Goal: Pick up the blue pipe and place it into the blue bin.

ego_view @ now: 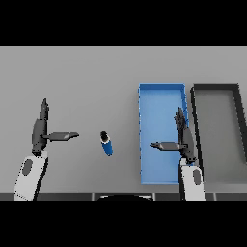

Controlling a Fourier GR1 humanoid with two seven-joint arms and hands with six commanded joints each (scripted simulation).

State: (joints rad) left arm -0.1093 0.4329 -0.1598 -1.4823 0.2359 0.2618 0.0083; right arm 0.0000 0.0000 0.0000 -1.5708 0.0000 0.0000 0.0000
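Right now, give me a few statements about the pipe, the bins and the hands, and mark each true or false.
1. The blue pipe lies on the grey table, outside both bins. True.
2. The left hand is curled round the pipe. False: it is open and apart from it.
3. The blue bin sits left of the dark bin. True.
4. The right hand hangs over the dark bin. False: it is over the blue bin's right edge, fingers straight.

blue bin (149, 120) near-right rim: hidden by right hand (185, 140) | pipe's end detail: too small
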